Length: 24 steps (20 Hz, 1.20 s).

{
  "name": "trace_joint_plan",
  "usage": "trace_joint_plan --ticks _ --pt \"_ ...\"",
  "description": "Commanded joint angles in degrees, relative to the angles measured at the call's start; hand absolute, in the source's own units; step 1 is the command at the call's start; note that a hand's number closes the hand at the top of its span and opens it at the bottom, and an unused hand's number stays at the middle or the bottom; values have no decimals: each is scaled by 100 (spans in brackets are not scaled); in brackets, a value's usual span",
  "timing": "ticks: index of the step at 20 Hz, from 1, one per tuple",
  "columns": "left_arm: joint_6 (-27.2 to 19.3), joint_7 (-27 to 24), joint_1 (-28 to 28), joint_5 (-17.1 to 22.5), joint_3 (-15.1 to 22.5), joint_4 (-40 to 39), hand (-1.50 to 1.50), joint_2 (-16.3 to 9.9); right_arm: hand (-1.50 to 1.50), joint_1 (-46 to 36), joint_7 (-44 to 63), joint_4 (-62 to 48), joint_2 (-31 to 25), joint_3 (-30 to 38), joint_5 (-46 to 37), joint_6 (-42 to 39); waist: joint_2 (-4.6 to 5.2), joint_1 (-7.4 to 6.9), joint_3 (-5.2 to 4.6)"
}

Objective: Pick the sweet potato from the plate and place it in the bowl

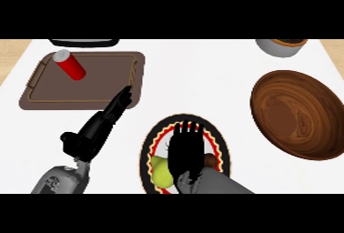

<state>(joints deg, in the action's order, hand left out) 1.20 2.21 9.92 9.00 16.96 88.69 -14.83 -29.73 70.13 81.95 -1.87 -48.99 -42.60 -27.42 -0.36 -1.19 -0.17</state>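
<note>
A round plate [218,139] with a black, red and yellow rim lies at the lower middle of the white counter. My right hand [184,148] hovers flat over it, fingers straight and pointing away, hiding most of its inside. A brown bit of the sweet potato [211,160] peeks out at the hand's right side. A yellow-green fruit [160,170] lies on the plate at the hand's left. The large brown wooden bowl [299,113] stands to the right of the plate. My left hand [107,118] is stretched out, fingers straight, toward the brown tray.
A brown tray [47,88] at the upper left carries a red can standing upright. A grey pot [282,46] stands at the top right and a dark object [84,42] at the top edge.
</note>
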Motion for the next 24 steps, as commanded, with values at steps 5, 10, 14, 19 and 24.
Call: trace_joint_plan --ticks 5,10,14,19,24 --pt "-44 58 -38 -29 -119 -40 0 18 -150 -87 1504 41 178 -504 -402 -155 -2 77 7" --pt "-24 174 35 -51 -32 47 0 113 -150 -100 1504 -169 178 -607 -719 -318 1 81 8" --pt "6 -122 -261 -106 -77 114 0 40 -150 157 1504 -134 178 -456 -984 -341 0 96 8" --pt "64 -161 -115 -99 -172 -106 0 86 -150 182 1391 -175 178 -180 -986 -360 24 100 10" --pt "-92 -274 -199 -309 -25 -259 0 315 -150 214 1283 -272 179 -89 -1052 -409 32 86 11"
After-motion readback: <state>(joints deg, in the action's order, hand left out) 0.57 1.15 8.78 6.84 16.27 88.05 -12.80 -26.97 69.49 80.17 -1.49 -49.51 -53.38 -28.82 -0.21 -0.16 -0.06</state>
